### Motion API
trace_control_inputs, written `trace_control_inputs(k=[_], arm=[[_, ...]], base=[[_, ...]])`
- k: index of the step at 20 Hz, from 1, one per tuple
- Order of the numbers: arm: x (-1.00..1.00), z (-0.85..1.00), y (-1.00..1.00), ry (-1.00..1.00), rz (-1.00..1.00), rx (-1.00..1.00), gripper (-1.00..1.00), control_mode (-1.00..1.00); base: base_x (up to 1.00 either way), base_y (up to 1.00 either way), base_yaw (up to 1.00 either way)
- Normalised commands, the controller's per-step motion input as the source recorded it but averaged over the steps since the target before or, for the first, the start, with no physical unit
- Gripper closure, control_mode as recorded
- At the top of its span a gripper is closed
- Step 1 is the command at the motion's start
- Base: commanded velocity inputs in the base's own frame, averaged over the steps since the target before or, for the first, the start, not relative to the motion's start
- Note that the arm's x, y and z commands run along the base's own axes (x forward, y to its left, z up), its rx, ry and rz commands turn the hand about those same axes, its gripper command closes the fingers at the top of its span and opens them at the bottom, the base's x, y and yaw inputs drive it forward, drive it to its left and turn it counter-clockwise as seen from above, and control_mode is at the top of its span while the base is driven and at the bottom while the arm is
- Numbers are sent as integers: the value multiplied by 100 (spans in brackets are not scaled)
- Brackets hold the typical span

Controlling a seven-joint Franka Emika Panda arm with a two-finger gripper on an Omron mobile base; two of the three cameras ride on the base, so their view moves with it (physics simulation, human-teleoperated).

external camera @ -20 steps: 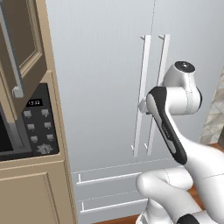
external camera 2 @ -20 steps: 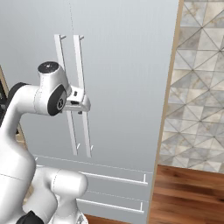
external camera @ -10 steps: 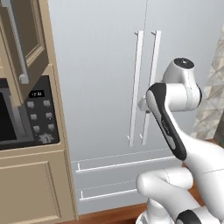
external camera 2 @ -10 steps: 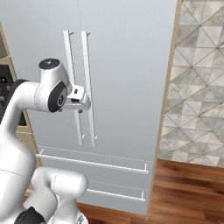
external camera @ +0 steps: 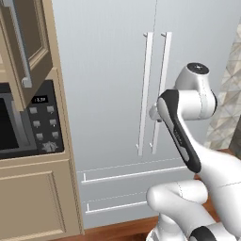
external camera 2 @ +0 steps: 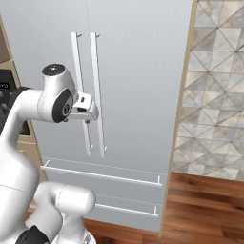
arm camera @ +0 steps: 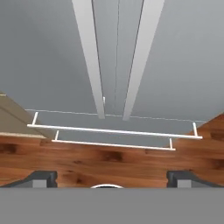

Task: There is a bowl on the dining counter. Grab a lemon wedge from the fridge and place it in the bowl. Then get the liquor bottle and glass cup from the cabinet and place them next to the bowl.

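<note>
The tall pale grey fridge (external camera: 108,84) (external camera 2: 138,71) (arm camera: 48,57) stands shut in front of me, its two long vertical bar handles (external camera: 154,89) (external camera 2: 86,71) side by side at the door seam. My gripper (arm camera: 113,178) (external camera 2: 90,113) hovers just in front of those handles, open, with nothing between its widely spread fingertips (arm camera: 43,177). The two drawers (external camera: 132,188) (arm camera: 113,131) below the doors are shut too. A tan wood cabinet door (external camera: 26,42) with a silver bar handle hangs ajar at the upper left. The bowl, dining counter, lemon wedge, liquor bottle and glass cup are out of view.
A dark microwave with a button panel (external camera: 44,124) sits in tan cabinetry left of the fridge. A grey triangle-tiled wall (external camera 2: 214,86) flanks the fridge on the right. Reddish wood floor (external camera 2: 205,205) runs below.
Both base views have shifted a little with the base, so the fridge sits slightly differently in the picture. The gripper has stayed open in front of the handles.
</note>
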Motion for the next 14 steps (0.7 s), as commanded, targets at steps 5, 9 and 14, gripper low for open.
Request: trace_control_inputs(k=[5,9,14], arm=[[34,-6,-11,-28,0,-1,-100,-100],[52,0,-15,-22,0,0,-100,-100],[67,0,0,-16,0,0,-100,-100]], base=[[0,0,0],[0,0,0],[0,0,0]])
